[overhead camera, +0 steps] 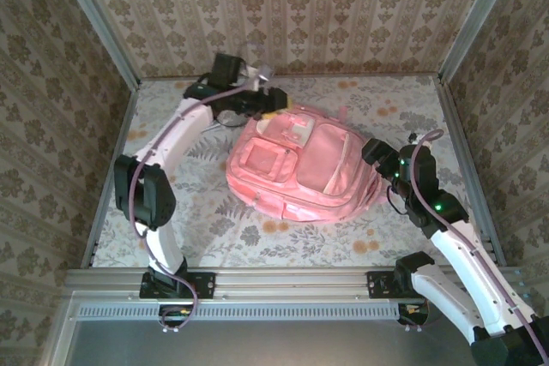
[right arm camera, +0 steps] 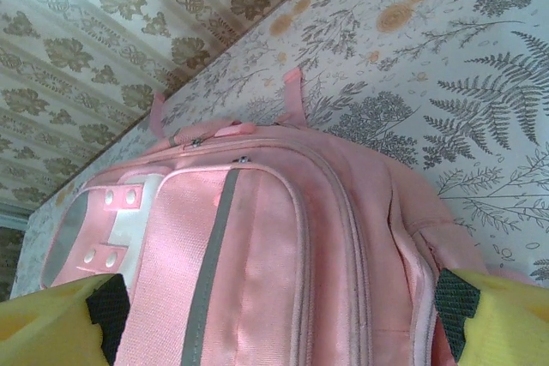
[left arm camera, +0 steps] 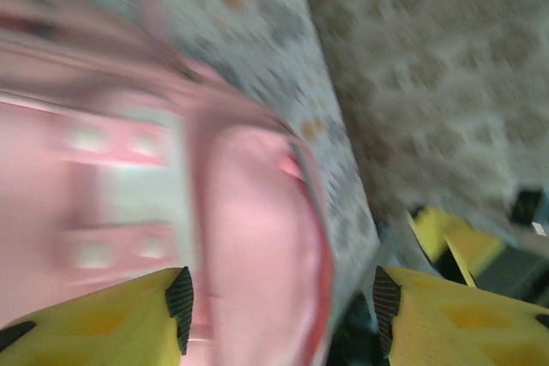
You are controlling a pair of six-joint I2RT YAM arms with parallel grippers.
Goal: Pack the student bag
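Simply, student bag (overhead camera: 300, 169) flat on table (overhead camera: 214, 229).

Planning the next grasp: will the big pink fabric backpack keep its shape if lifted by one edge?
Probably not: the large pink fabric backpack lies slumped, its soft panels creased, so it would likely sag. Rolling seems unlikely, as it rests flat on the floral-patterned table.
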